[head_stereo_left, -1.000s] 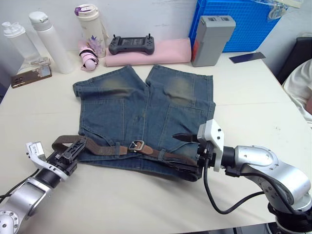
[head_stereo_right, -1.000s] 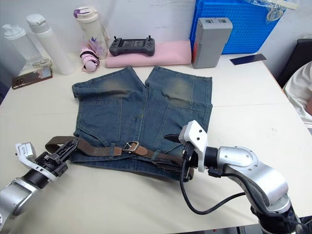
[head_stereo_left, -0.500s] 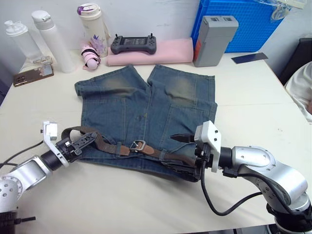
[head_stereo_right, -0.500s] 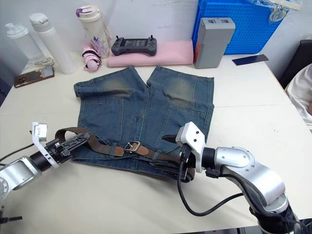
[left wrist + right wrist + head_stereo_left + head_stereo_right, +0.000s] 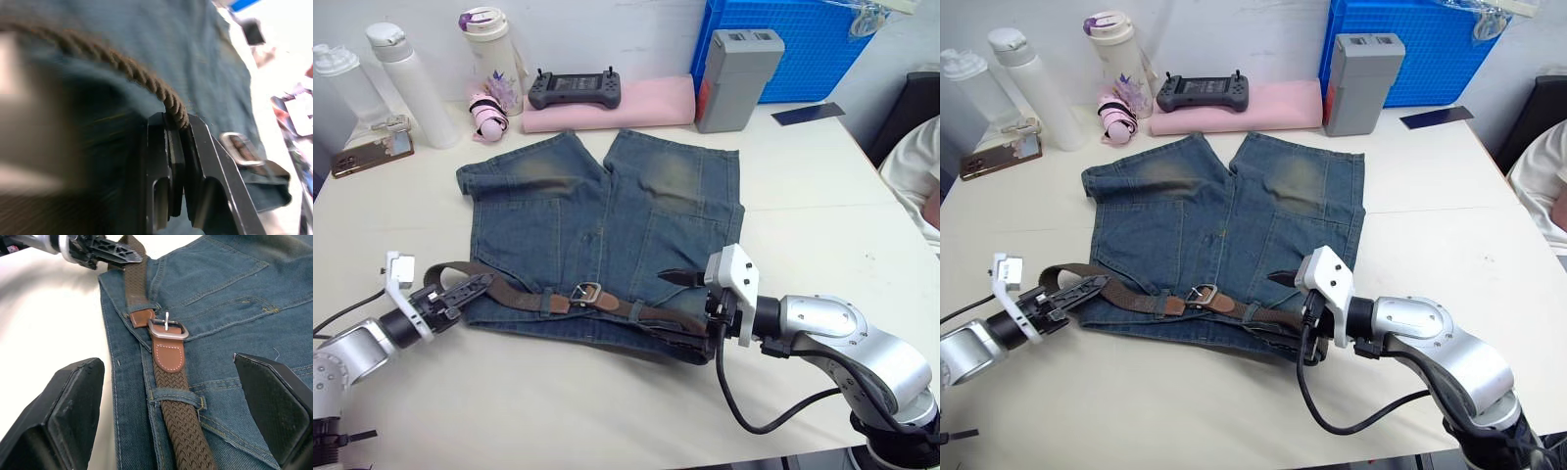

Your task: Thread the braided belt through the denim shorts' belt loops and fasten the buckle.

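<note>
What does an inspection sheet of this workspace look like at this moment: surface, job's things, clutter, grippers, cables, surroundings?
Surface: pale table.
Job's things: denim shorts lie flat; braided belt runs along the waistband under a belt loop; buckle lies at the middle of the waistband.
Clutter: three bottles, phone, controller on pink cloth, grey box.
Grippers: left gripper shut on the belt; right gripper open over the waistband.
Cables: black cable at the right arm.
Surroundings: blue crate; a person's sleeve at the right.
</note>
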`<action>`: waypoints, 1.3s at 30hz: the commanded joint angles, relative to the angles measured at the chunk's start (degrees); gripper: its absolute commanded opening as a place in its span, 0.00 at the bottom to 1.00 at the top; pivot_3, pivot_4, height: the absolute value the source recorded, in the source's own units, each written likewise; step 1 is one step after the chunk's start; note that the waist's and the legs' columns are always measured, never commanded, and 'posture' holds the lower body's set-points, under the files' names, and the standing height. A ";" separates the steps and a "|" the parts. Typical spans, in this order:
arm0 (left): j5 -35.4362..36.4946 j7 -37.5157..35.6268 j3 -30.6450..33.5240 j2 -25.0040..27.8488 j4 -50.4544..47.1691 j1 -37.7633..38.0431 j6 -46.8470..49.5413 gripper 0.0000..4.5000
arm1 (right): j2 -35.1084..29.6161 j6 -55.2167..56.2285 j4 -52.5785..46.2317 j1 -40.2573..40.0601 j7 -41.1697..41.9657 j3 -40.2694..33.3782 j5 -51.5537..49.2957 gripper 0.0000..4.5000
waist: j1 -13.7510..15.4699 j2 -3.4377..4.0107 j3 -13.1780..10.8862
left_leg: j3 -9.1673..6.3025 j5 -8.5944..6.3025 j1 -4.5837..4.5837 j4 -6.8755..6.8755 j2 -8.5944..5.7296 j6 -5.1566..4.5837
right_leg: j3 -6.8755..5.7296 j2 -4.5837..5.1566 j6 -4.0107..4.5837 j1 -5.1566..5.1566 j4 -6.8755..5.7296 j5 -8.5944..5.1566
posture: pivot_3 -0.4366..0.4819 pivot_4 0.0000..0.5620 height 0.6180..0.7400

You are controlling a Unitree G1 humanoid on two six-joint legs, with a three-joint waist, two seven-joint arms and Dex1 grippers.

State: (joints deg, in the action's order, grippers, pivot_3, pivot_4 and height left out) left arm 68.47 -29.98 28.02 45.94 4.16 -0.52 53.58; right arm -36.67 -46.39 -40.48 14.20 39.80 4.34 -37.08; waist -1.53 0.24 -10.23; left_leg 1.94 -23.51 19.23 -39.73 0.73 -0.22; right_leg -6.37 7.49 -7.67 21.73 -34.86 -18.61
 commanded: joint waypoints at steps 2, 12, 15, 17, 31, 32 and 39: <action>-1.33 1.05 3.18 -1.93 -2.53 1.59 -0.11 0.00 | 0.50 0.74 -2.37 0.70 -0.68 0.09 -0.89 1.00 | 0.05 -0.01 0.00 | -0.03 0.00 0.00 -0.03 -0.01 0.00 | 0.00 0.03 0.00 -0.02 -0.02 0.00 | 0.48 0.27 1.00; -2.37 0.25 0.33 -6.40 -8.16 2.22 2.46 0.00 | 0.80 0.38 -1.80 1.60 -0.93 0.22 -1.19 1.00 | 0.06 -0.02 0.00 | -0.10 0.00 0.00 -0.06 -0.04 0.00 | -0.01 0.07 -0.01 -0.02 -0.09 0.00 | 0.48 0.27 1.00; -4.29 -2.31 -1.56 -5.67 -7.96 1.74 2.34 0.00 | 0.77 0.42 -1.65 1.74 -0.78 0.41 -1.09 1.00 | 0.06 -0.02 0.00 | -0.09 0.00 0.00 -0.06 -0.04 0.00 | -0.02 0.06 0.00 -0.02 -0.10 0.00 | 0.48 0.27 1.00; -5.47 -3.50 -2.80 -5.57 -7.20 0.48 2.51 0.00 | 0.65 0.86 -1.36 2.05 -0.27 1.06 -0.59 1.00 | 0.08 -0.02 0.00 | -0.07 0.00 0.00 -0.06 -0.04 0.00 | -0.02 0.06 -0.01 -0.02 -0.09 0.00 | 0.48 0.27 1.00; -13.11 -10.00 -9.26 -6.58 -3.69 -6.37 2.01 0.00 | 4.92 30.76 14.89 11.16 -5.71 20.24 36.46 1.00 | 0.00 -0.01 0.00 | -0.05 0.00 0.01 -0.20 -0.05 0.00 | -0.06 0.05 -0.01 -0.03 -0.18 0.00 | 0.48 0.27 1.00; -13.34 -10.17 -9.21 -6.68 -3.69 -6.29 2.03 0.00 | 4.81 33.43 16.02 11.47 -5.69 21.23 38.94 1.00 | 0.04 -0.02 0.00 | -0.06 0.00 0.01 -0.22 -0.05 0.00 | -0.05 0.06 -0.01 -0.03 -0.18 0.00 | 0.48 0.27 1.00; -14.04 -10.94 -8.34 -6.93 -3.96 -5.72 2.27 0.00 | 4.47 45.68 19.67 11.60 -4.16 23.53 48.01 1.00 | -0.03 -0.03 0.01 | -0.17 0.00 0.03 -0.21 -0.05 0.00 | -0.13 0.06 -0.01 -0.07 -0.18 0.00 | 0.48 0.27 1.00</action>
State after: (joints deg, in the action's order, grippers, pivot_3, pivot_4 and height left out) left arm 54.88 -40.19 19.90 39.35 0.75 -7.05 55.30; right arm -31.84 -4.66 -20.40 25.74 34.84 27.24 9.03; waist -1.56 0.21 -10.22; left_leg 1.77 -23.51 19.26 -39.94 0.69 -0.22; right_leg -6.50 7.55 -7.67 21.65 -35.03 -18.61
